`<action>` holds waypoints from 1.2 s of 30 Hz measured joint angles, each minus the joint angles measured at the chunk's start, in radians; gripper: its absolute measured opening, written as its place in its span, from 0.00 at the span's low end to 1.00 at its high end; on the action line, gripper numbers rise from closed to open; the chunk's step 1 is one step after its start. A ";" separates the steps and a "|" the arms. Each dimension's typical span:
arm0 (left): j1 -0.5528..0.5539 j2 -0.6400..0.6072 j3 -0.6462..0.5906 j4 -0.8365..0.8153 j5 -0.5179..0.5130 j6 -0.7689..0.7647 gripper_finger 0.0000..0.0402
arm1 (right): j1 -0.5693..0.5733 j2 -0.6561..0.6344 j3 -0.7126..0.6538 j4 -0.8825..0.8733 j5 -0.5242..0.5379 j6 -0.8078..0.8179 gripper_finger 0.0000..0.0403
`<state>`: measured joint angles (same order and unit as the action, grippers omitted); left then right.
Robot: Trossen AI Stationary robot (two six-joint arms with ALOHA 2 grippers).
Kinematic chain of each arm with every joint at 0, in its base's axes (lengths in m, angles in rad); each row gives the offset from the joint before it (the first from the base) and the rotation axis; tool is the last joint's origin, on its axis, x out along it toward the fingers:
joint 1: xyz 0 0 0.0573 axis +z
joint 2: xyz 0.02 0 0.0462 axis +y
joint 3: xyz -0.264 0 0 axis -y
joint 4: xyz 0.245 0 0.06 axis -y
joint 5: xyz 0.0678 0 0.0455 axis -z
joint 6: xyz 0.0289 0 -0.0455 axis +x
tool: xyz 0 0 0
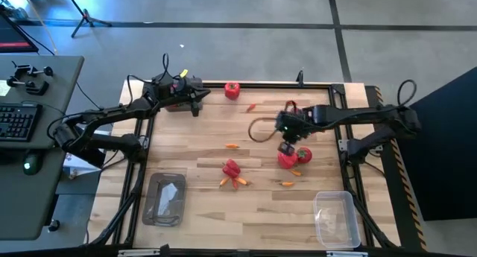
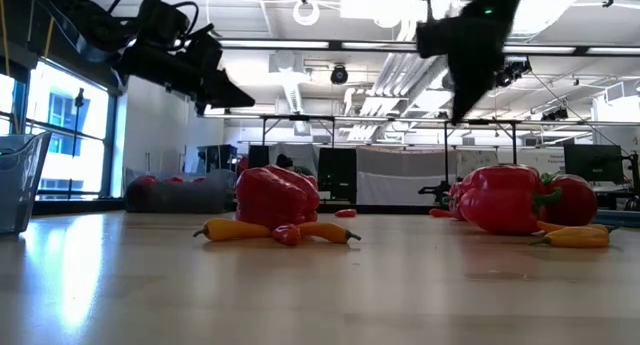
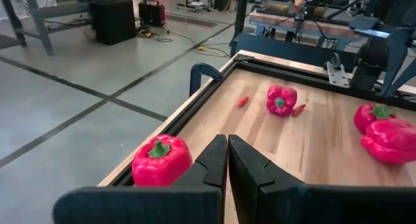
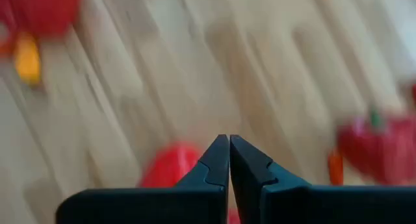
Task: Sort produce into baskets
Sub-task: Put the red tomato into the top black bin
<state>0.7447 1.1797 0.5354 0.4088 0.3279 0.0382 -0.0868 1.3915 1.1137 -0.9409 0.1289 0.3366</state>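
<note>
Red bell peppers lie on the wooden table: one at the far edge (image 1: 232, 90), one in the middle (image 1: 232, 168) with slim orange pieces (image 1: 238, 182) beside it, and three at the right (image 1: 287, 157) (image 1: 304, 154). My left gripper (image 1: 198, 101) is shut and empty, in the air near the far-left corner, with the far pepper (image 3: 161, 160) just ahead of it. My right gripper (image 1: 288, 140) is shut and empty, high above two of the right peppers (image 2: 505, 198). A clear tub (image 1: 165, 197) stands near left, another (image 1: 335, 216) near right.
Small orange and red pieces lie scattered on the table (image 1: 232, 146) (image 1: 288, 183) (image 1: 251, 106). A brown cable loop (image 1: 261, 130) lies by my right arm. A desk with a keyboard (image 1: 19, 121) stands to the left of the table. A raised black rim (image 3: 214, 71) runs round the table.
</note>
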 joint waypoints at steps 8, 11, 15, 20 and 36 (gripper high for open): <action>-0.016 0.000 0.000 -0.004 0.000 0.000 0.00 | 0.084 0.019 0.000 -0.249 -0.088 0.113 0.34; -0.019 0.000 0.000 -0.005 -0.001 0.000 0.00 | 0.094 0.042 0.000 -0.259 -0.097 0.135 0.52; -0.019 0.000 0.000 -0.010 -0.001 0.000 0.00 | 0.081 0.085 0.000 -0.275 -0.120 0.148 0.74; -0.019 0.000 0.000 -0.023 -0.001 0.000 0.00 | 0.065 0.156 0.000 -0.349 -0.119 0.081 0.88; -0.019 0.000 0.000 -0.045 -0.002 0.001 0.00 | 0.054 0.359 0.000 -0.353 -0.113 -0.174 0.90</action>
<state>0.7254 1.1797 0.5357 0.3633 0.3256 0.0387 -0.0330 1.7509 1.1137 -1.2942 0.0158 0.1630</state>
